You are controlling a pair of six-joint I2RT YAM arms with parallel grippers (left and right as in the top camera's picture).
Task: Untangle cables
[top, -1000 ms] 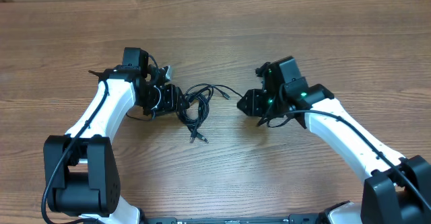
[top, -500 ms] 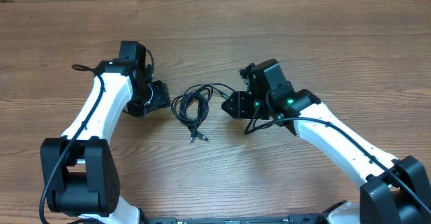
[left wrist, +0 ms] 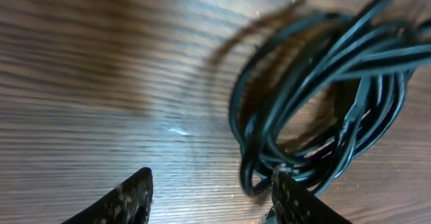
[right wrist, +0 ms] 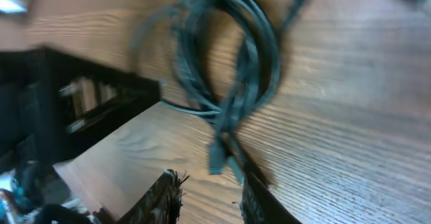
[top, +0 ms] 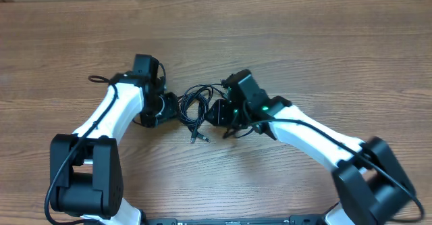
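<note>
Black cords, thin, several: the cables (top: 195,107) lie bunched as one small coil on the wood-grain worktop (top: 304,42), between the two arms. Two loose tails ending in plugs trail toward the near edge.

Left gripper (top: 169,109): just beside the coil's left side, low over the worktop. Jaws stand moderately wide. In the wrist view nothing lies between them, and the coil (left wrist: 323,96) sits ahead and to one side, its lowest loop close to one finger (left wrist: 296,197).

Right gripper (top: 216,111): at the coil's right side. Jaws stand at a narrow gap, and the wrist view shows a strand with a small plug (right wrist: 217,158) running down toward that gap. That view is smeared, so whether the strand is pinched or merely lies ahead of the fingers cannot be told.

Risks, as judged:
- Several strands overlap where the right gripper points. A pinch there may catch two or more cords and drag the whole bunch instead of freeing one, tightening the crossings.
- Nothing pins the coil. With the left jaws empty, a pull from the right would likely slide the bundle across the smooth wood.
- The left finger near the lowest loop may snag it, or press into the worktop, if lowered off-centre.
- Both grippers crowd one small coil, so a collision between them is possible.
</note>
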